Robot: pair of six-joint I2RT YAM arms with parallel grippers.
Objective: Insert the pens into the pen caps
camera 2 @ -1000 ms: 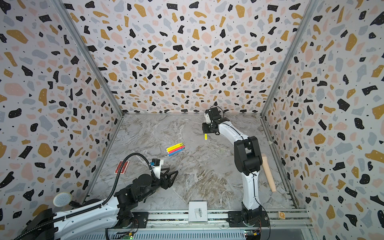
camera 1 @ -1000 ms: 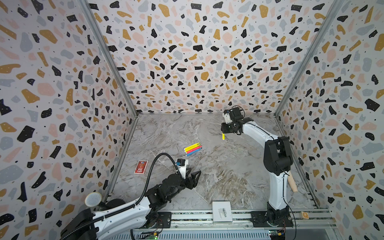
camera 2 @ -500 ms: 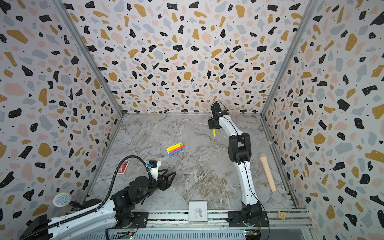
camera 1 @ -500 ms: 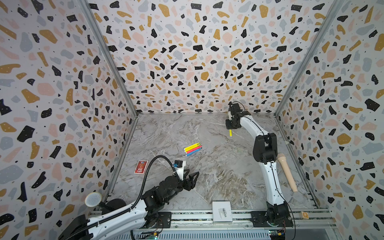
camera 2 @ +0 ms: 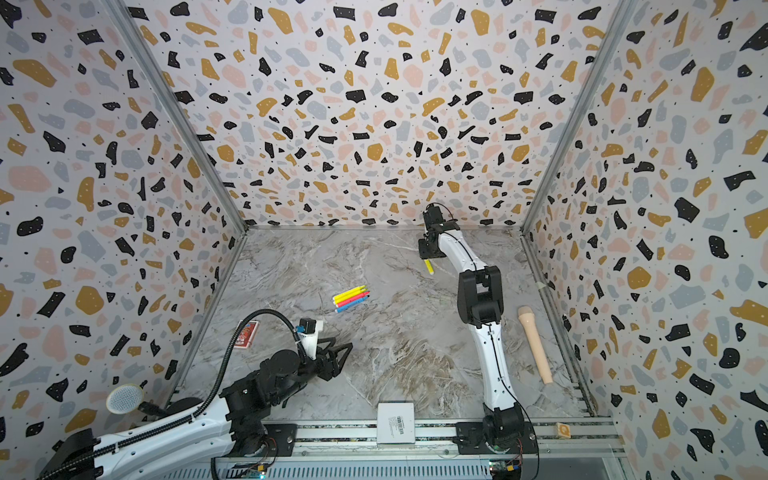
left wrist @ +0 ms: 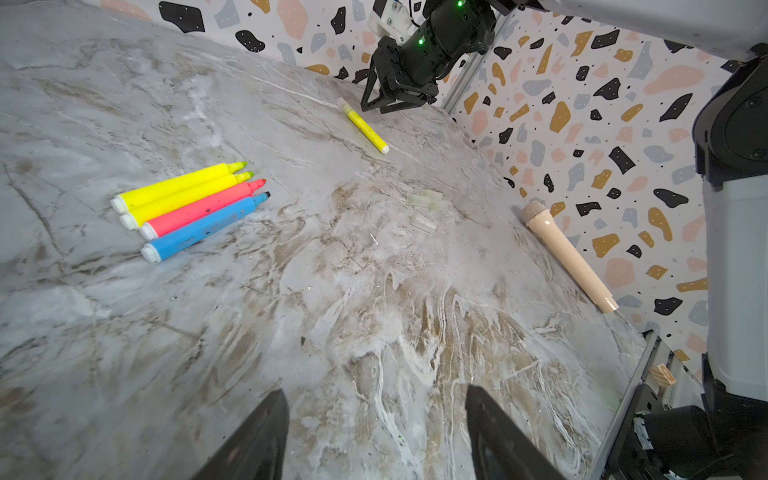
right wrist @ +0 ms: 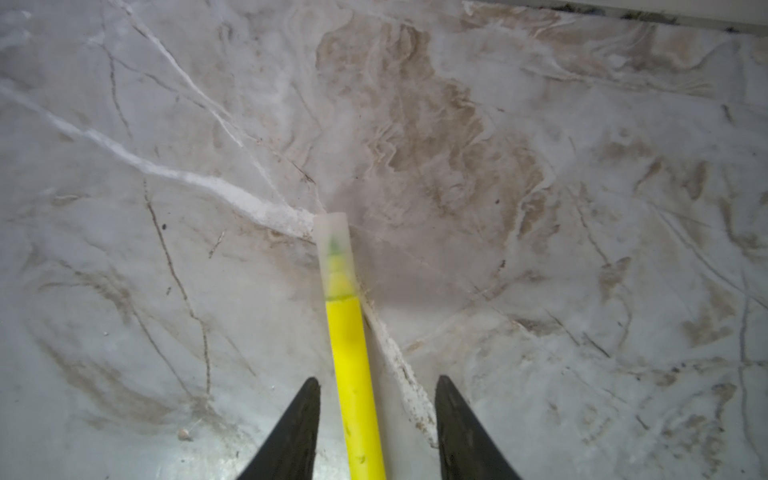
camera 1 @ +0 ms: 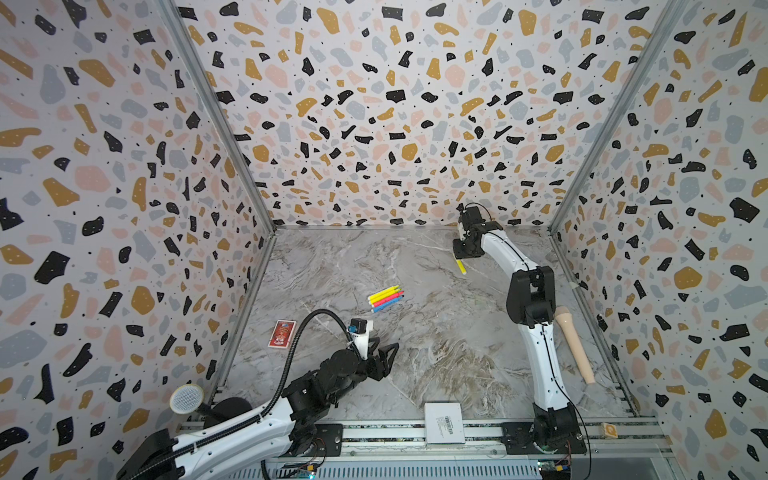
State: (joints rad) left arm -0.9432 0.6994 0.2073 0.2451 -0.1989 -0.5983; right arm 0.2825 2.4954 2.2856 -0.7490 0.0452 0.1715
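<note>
Lying on the marble table [right wrist: 582, 208] near the back wall, a capped yellow highlighter [right wrist: 351, 353] is flanked by the parted jaws of the right gripper [right wrist: 378, 379], with neither jaw touching it. The left gripper [left wrist: 374, 390] is spread wide and empty above the table's front. Four uncapped highlighters [left wrist: 187, 208] are laid side by side mid-table, with clear caps [left wrist: 424, 201] off to their right.

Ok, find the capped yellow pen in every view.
Top view: pen toward the back, just below the right gripper.
Top view: pen just below that gripper.
Left wrist: pen lying flat, cap end under the gripper.
Right wrist: pen between the open jaws, touching neither.
Shared landmark: the right gripper.
</note>
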